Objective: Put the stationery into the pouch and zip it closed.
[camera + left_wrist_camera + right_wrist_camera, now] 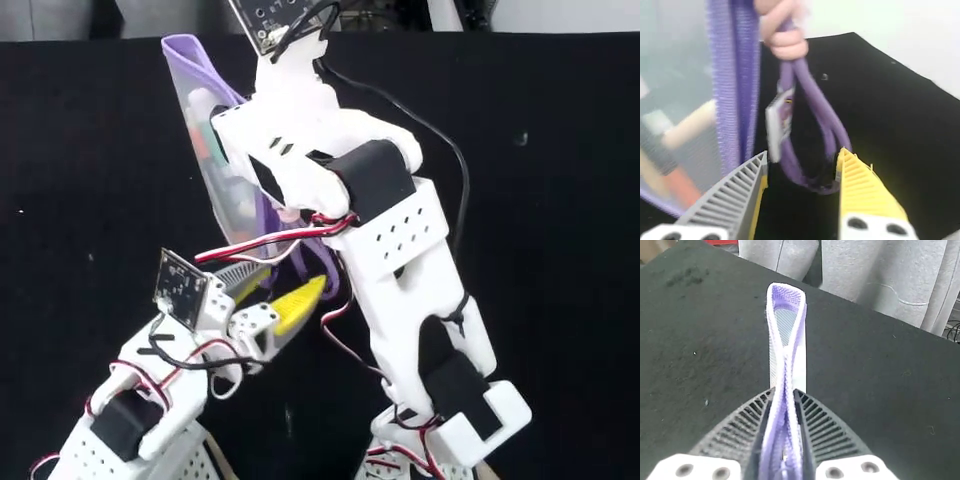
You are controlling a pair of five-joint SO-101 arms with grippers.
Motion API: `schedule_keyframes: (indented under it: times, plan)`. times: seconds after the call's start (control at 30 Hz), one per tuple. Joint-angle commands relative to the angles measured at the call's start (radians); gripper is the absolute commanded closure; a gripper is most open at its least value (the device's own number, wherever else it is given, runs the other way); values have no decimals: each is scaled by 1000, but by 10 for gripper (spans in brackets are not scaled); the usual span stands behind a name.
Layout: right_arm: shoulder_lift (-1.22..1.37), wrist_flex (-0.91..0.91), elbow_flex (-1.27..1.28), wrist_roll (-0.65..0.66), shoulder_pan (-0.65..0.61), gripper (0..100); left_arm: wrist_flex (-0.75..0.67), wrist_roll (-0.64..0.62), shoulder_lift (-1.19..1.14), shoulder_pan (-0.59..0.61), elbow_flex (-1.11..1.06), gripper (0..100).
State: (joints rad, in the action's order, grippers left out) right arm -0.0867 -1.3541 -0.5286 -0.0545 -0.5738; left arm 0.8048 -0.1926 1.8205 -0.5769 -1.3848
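Purple cord loop [812, 100] hangs between spread pincer [802, 154] fingers; pouch [735, 75] just beside.

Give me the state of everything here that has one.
pouch, held upright, stationery inside, mouth parted at its far end
left gripper, open
cord loop, hanging between the left gripper's fingers
right gripper, shut on the pouch's edge

Pouch [200, 165]: held upright at upper centre-left, stationery [205, 108] contained within, edge clamped by right gripper [785, 392]. Cord loop [832, 130]: hung below, flanked by parted jaws of left gripper [802, 154].
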Motion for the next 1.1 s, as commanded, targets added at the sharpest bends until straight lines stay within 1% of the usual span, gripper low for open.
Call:
schedule_keyframes:
  times: [0.0, 0.07, 0.2, 0.33, 0.4, 0.5, 0.67, 0.87, 0.97, 1.07]
  plan:
    - [-12, 41, -67, -14, -18, 988, -29, -18, 3, -45, 7, 777]
    - [-12, 48, -67, -15, -20, 988, -58, -20, 2, -48, -19, 777]
    - [-18, 46, -67, -12, -40, 988, -178, -25, 0, -12, -110, 778]
    - [-18, 43, -67, -12, -68, 988, -316, -52, 0, 31, -191, 843]
    - [-18, 43, -67, -12, -69, 988, -348, -51, 0, 35, -197, 873]
    - [-18, 41, -67, -12, -69, 988, -353, -52, 2, 35, -196, 905]
    - [-19, 40, -62, -12, -66, 988, -348, -48, 2, 36, -197, 971]
    - [-19, 26, -67, -11, -17, 988, -333, -48, 2, 39, -197, 971]
    - [-19, 26, -67, -12, 26, 988, -216, -48, 3, 62, -133, 971]
    - [-19, 26, -67, -12, 61, 988, -12, -48, 3, 62, -10, 971]
